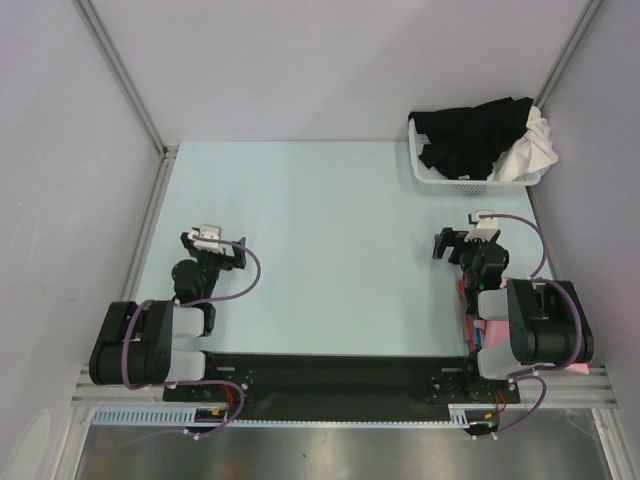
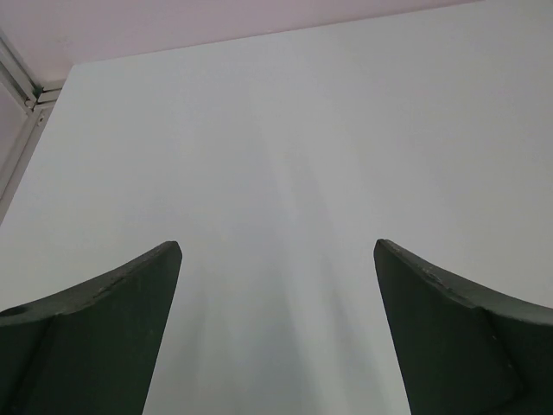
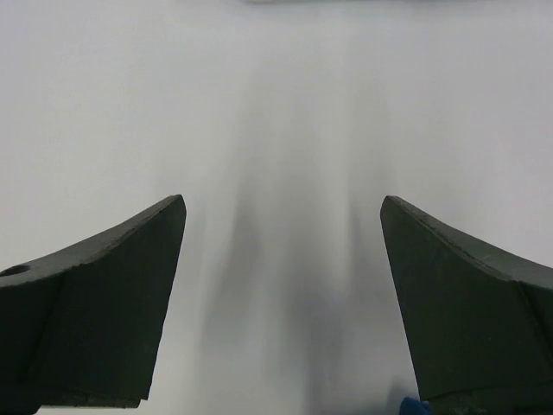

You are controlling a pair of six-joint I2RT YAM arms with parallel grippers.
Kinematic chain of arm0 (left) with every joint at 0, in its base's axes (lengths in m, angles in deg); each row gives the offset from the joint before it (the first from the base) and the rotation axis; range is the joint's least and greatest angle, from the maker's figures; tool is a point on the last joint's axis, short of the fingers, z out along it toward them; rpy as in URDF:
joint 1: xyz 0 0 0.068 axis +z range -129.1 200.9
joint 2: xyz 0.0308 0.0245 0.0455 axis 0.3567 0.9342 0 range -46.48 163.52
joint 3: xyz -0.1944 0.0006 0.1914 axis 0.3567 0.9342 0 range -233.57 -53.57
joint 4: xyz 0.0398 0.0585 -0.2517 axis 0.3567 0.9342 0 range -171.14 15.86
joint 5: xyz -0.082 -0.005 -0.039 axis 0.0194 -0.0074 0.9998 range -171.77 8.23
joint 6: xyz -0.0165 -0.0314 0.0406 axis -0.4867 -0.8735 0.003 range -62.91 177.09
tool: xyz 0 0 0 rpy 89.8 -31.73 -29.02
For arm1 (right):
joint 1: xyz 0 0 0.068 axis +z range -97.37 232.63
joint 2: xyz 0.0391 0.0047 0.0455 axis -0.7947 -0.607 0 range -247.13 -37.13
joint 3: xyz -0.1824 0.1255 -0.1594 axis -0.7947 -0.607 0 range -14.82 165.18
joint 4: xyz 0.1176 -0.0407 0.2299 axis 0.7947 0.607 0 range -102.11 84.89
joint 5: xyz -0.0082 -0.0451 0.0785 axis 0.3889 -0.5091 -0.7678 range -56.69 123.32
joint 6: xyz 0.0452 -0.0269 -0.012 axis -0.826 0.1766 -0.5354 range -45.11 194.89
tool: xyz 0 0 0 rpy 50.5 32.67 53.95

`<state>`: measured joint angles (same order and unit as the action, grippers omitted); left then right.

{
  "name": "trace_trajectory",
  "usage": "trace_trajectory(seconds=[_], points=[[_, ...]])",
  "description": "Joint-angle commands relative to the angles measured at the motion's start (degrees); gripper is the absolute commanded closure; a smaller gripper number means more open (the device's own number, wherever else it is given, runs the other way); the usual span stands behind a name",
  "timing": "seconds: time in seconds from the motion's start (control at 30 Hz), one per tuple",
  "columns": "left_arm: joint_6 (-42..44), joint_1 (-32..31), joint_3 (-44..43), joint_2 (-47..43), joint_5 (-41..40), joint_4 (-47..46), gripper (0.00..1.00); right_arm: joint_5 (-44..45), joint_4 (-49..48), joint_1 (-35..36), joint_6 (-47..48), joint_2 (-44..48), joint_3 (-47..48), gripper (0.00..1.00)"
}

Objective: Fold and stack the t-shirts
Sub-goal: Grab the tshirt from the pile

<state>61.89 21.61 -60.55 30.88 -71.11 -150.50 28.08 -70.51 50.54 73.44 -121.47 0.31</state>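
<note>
A black t-shirt (image 1: 478,133) and a white t-shirt (image 1: 531,152) lie crumpled in a white mesh basket (image 1: 452,184) at the table's far right. Pink and red cloth (image 1: 482,328) lies under the right arm at the near right edge. My left gripper (image 1: 213,247) is open and empty over the bare table at near left; in the left wrist view its gripper (image 2: 276,251) shows only table between the fingers. My right gripper (image 1: 462,243) is open and empty, in front of the basket; the right wrist view shows its gripper (image 3: 282,203) over bare table.
The pale blue table top (image 1: 330,240) is walled by white panels at the back and both sides. A metal frame post (image 1: 150,225) runs along the left edge. The arm bases sit on a black rail at the near edge.
</note>
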Motion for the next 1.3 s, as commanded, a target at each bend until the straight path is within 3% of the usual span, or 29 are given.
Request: trace_trajectory(seconds=[0.0,0.1,0.17,0.3,0.4,0.43,0.47,0.6,0.7,0.83,1.07,1.27], points=[[-0.8,-0.3,-0.6,-0.4,-0.2,-3.3,0.0,0.8,3.7,0.2,0.3,2.1,2.5,0.0],[-0.8,-0.3,-0.6,-0.4,-0.2,-3.3,0.0,0.1,18.5,-0.9,-0.1,7.8,9.1,0.0],[-0.8,-0.3,-0.6,-0.5,0.0,-3.3,0.0,-0.5,23.3,-2.6,-5.9,12.2,13.9,0.0],[-0.7,-0.4,-1.8,-2.0,1.1,0.5,0.0,-12.2,32.1,-5.5,-11.5,17.9,21.8,0.0],[-2.1,3.4,-16.2,-4.0,9.1,29.5,0.0,-10.8,40.0,-5.6,-12.3,18.7,31.0,0.01],[0.5,3.4,-28.7,-1.1,9.6,47.0,0.0,-9.3,42.5,-5.6,-12.6,17.6,34.3,0.01],[1.7,3.4,-33.5,0.1,11.0,51.8,0.0,-7.7,45.0,-5.6,-12.5,16.4,37.4,0.03],[4.6,1.1,-49.2,5.2,7.6,66.0,0.0,1.3,57.5,-7.0,-13.4,4.8,55.4,0.06],[8.0,-0.3,-56.2,8.7,3.7,78.7,0.0,2.1,64.3,-9.0,-16.3,-2.8,64.1,0.08],[10.3,-0.3,-66.5,11.4,2.8,91.6,0.0,1.8,72.1,-10.5,-17.5,-20.9,83.5,0.13],[12.3,-0.3,-73.0,13.5,1.7,99.7,0.0,-2.8,74.3,-10.5,-21.8,-45.5,105.3,0.18],[13.0,-0.3,-74.1,15.4,2.9,102.6,0.0,1.1,71.7,-9.5,-24.7,-58.4,118.7,0.23]])
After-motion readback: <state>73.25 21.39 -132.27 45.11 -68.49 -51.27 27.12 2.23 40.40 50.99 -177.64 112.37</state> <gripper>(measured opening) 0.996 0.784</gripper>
